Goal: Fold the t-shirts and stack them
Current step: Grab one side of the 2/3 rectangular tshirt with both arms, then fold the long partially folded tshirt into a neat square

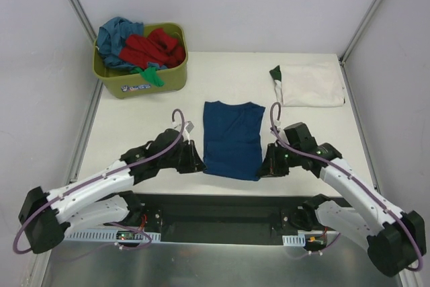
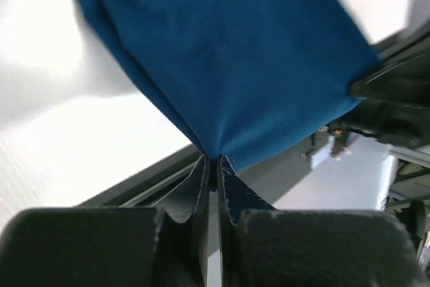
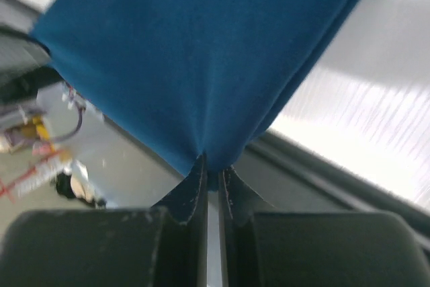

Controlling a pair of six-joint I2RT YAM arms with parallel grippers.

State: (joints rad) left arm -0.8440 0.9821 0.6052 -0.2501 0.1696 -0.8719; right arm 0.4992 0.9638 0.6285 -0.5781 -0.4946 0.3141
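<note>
A dark blue t-shirt (image 1: 232,138) lies as a long folded strip at the table's middle, its hem at the near edge. My left gripper (image 1: 199,164) is shut on the hem's left corner, and my right gripper (image 1: 263,168) is shut on the right corner. In the left wrist view the blue t-shirt (image 2: 228,58) fans out from my pinched left gripper (image 2: 213,163). The right wrist view shows the same blue cloth (image 3: 201,52) bunched into my right gripper (image 3: 213,166). A folded white t-shirt (image 1: 310,85) with a dark green one (image 1: 275,73) under it rests at the back right.
An olive-green tub (image 1: 144,78) at the back left holds red (image 1: 153,48), teal (image 1: 115,34) and green (image 1: 150,75) tees. The table's near edge (image 1: 222,191) drops to a dark rail just on the near side of both grippers. White walls close in the left and right sides.
</note>
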